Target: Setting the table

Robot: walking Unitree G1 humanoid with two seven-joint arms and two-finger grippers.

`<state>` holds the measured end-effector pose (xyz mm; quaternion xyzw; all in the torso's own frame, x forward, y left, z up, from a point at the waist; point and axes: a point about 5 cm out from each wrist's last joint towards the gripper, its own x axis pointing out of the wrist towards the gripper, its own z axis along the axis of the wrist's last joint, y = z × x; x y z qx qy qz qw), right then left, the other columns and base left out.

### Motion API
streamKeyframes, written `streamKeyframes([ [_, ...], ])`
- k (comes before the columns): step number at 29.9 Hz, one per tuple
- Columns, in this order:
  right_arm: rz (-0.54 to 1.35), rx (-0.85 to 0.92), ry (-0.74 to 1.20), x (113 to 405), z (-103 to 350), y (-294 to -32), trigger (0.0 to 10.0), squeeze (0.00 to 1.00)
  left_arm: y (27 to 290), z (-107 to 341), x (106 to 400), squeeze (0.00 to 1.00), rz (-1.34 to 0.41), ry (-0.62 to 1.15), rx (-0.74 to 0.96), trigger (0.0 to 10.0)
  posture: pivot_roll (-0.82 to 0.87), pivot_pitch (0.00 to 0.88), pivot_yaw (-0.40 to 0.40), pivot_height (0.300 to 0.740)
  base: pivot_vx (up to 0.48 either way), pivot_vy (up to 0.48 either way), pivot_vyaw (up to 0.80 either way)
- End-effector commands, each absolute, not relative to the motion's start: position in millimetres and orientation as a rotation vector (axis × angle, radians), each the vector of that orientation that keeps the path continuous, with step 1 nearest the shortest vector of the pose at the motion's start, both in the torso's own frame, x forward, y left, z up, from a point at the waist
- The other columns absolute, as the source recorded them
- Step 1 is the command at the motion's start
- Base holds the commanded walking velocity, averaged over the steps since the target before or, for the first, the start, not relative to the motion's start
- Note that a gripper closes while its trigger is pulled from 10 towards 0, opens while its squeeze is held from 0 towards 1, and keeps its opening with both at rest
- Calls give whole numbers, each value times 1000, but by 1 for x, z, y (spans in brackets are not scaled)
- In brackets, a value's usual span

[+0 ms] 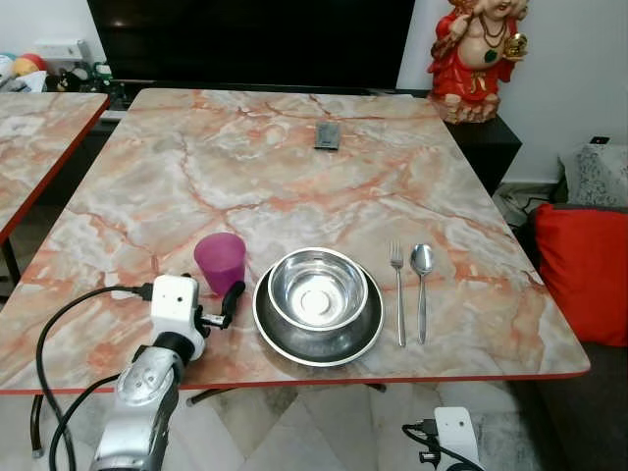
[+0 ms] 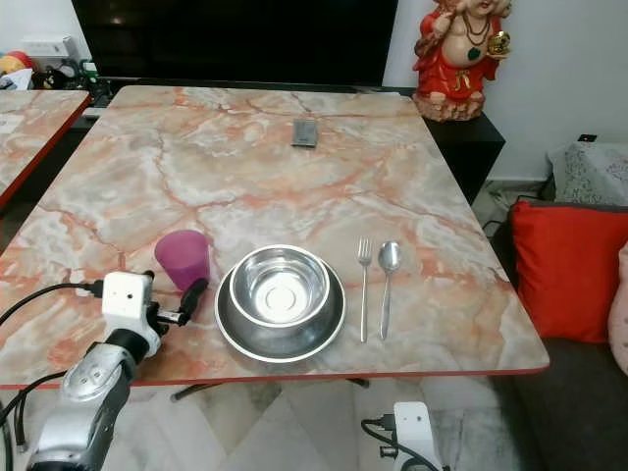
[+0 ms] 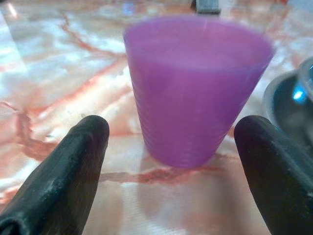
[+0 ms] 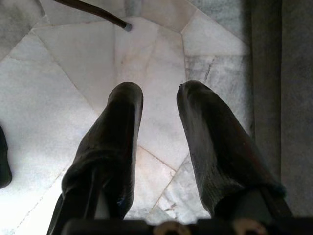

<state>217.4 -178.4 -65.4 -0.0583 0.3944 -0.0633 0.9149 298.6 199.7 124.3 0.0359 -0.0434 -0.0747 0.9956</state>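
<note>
The left arm reached up from below the near edge of the marble table [image 1: 294, 177], its silver forearm angled toward the table and its white wrist block level with the tabletop. The left gripper [image 3: 171, 142] pointed at a purple cup [image 1: 220, 261], its two black fingers [image 3: 73, 161] spread wide, one on each side of the cup and just short of it; no contact showed in the left wrist view. The right arm hung idle below the table, and the right gripper [image 4: 159, 98] faced the pale tiled floor [image 4: 44, 107] with its fingers slightly parted and nothing between them.

The purple cup stood upright on the table near the front edge, mouth up, and what it held could not be made out. Just beside it, toward the robot's right, a steel bowl [image 1: 317, 288] sat inside a wider steel plate [image 1: 285, 339]; the bowl looked empty, with only its shiny bottom showing. Right of the plate and apart from it lay a fork [image 1: 397, 292] and a spoon [image 1: 422, 289], side by side and close together. Their long axes ran from the near edge toward the far edge, with the tines and the spoon's bowl pointing away from the robot and the handles toward it. Farther back on the table, well apart from the setting, lay a small dark flat object [image 1: 327, 135]. A red and gold figurine [image 1: 476, 54] stood on a dark cabinet beyond the table's far right corner.
</note>
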Motion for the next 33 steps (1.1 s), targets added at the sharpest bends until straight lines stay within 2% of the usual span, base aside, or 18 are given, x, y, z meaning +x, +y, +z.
streamKeyframes([
  [1,-135,-121,830,213,-68,-181,10000,0,199,129,295,0,-161,-105,58,10000,44,114,-60,740,0,0,0],
  [7,-130,-124,831,214,-68,-181,10000,0,196,132,282,0,-220,-116,60,10000,44,112,-59,740,0,0,0],
  [14,-135,-123,831,213,-68,-181,10000,0,217,125,255,0,-131,-120,88,10000,46,106,-49,740,0,0,0],
  [22,-129,-126,834,213,-68,-180,10000,0,256,111,233,0,231,-143,210,10000,51,89,-46,740,0,0,0],
  [27,-125,-134,834,212,-68,-180,10000,0,276,111,223,0,428,-160,192,10000,47,81,-41,740,0,0,0],
  [30,-113,-133,828,213,-68,-179,10000,0,274,111,225,0,383,-162,153,10000,55,82,-43,740,0,0,350],
  [33,-101,-144,829,214,-68,-179,10000,0,261,113,231,0,288,-177,112,10000,54,86,-44,740,0,0,800],
])
